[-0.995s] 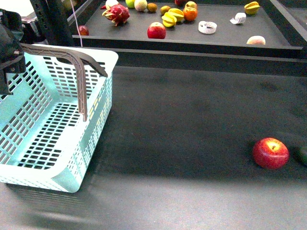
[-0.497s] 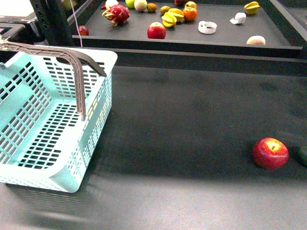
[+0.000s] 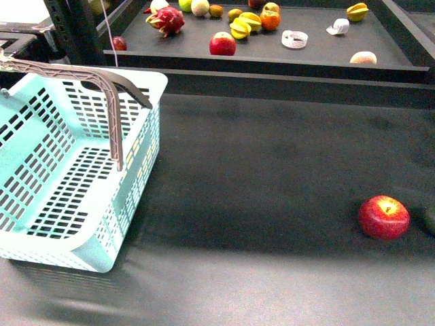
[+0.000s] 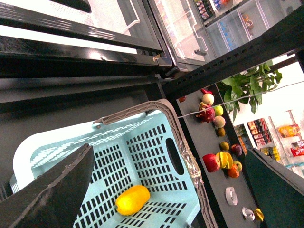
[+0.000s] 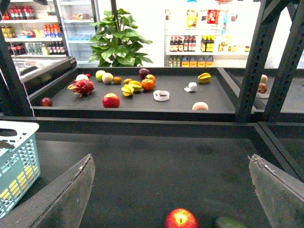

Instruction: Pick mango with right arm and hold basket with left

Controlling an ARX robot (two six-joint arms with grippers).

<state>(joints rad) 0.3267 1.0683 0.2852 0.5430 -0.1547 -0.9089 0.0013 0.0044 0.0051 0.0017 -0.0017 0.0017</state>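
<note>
The mango (image 4: pixel 132 199), oval and yellow-orange, lies on the floor of the light-blue basket (image 4: pixel 156 156) in the left wrist view. My left gripper (image 4: pixel 171 156) hovers open above the basket, apart from its grey handle (image 4: pixel 137 110). Two dark fingers fill the lower corners of that view. In the front view the basket (image 3: pixel 136 170) stands at the left with its handle (image 3: pixel 112 102) up; the mango and both arms are out of sight there. My right gripper (image 5: pixel 170 159) stands open over the dark table, with nothing between its fingers (image 5: pixel 71 190).
A red apple (image 3: pixel 384 217) rests at the table's right, a green item (image 3: pixel 429 221) beside it; both show under the right gripper, the apple (image 5: pixel 181 219) nearer the middle. The back shelf (image 3: pixel 380 41) carries several fruits, including a dragon fruit (image 3: pixel 166 19) and another apple (image 3: pixel 221 44).
The left arm, at the front view's left edge by the basket handle earlier, has moved out of that view. Basket and apple stay put.
</note>
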